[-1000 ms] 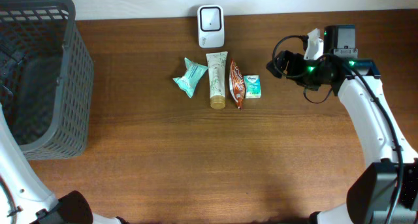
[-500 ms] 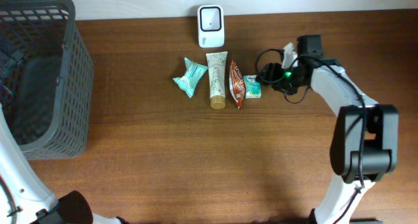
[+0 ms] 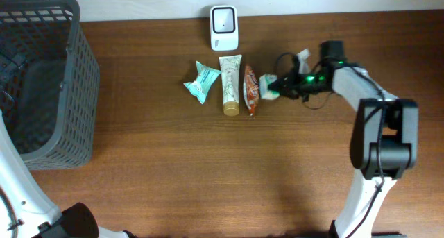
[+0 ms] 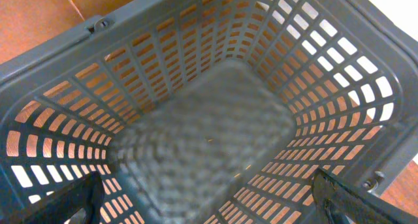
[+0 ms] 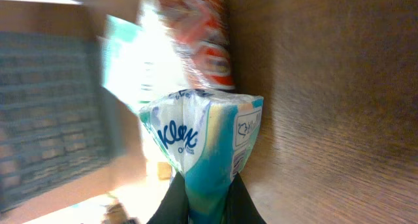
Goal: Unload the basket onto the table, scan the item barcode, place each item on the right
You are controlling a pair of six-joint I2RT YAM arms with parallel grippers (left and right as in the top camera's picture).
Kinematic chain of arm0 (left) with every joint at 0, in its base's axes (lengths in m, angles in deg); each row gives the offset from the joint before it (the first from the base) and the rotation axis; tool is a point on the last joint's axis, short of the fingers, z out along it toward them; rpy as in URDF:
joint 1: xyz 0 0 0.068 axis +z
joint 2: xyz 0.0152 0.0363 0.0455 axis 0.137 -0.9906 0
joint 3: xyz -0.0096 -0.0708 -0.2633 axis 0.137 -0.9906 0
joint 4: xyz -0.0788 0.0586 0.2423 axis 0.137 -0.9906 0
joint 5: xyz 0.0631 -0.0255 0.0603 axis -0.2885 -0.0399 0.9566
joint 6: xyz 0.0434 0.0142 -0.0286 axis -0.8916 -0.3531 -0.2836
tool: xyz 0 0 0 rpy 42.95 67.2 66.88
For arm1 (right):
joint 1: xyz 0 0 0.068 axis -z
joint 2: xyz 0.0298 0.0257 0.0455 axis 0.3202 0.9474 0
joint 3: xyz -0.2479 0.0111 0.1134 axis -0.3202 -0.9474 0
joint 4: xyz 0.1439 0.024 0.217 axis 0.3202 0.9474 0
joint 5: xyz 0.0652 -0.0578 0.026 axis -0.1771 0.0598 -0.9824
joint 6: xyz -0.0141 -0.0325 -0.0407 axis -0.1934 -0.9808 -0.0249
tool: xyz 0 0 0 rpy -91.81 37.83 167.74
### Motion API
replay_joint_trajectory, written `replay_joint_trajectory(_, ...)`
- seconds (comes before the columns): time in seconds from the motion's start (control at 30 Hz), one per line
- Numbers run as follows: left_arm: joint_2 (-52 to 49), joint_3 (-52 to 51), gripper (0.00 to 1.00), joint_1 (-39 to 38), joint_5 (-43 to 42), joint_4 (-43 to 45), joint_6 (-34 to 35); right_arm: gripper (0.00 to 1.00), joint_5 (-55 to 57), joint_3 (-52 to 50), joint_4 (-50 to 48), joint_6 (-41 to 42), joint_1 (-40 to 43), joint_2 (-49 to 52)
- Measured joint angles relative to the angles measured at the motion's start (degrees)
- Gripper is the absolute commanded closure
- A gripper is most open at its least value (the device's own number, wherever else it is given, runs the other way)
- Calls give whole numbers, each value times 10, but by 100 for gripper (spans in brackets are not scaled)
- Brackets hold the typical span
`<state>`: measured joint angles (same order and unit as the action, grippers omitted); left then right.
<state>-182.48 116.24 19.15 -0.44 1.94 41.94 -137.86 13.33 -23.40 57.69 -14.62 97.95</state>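
right claw (image 3: 277, 89) clenched on the tissue pack (image 5: 202, 136) at the row's right end, just beside the orange packet (image 3: 251, 91); the scanner (image 3: 223, 28) sat leftward, near the table's far edge.

Glossy plastic tissue pack (image 5: 202, 139) (wooden table (image 3: 208, 175))

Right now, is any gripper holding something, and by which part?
The right gripper is shut on the Kleenex tissue pack, pinching the end nearest its wrist camera. The left gripper, open above the basket, holds nothing.
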Motion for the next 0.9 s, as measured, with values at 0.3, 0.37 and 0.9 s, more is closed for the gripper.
replay_joint_trajectory(0.3,0,0,1,0,0,0,0,96,-55,14,85,-32,40,0)
replay_joint_trajectory(0.37,0,0,1,0,0,0,0,60,115,35,180,-24,39,0)
replay_joint_trajectory(0.9,0,0,1,0,0,0,0,43,663,184,407,25,-189,1)
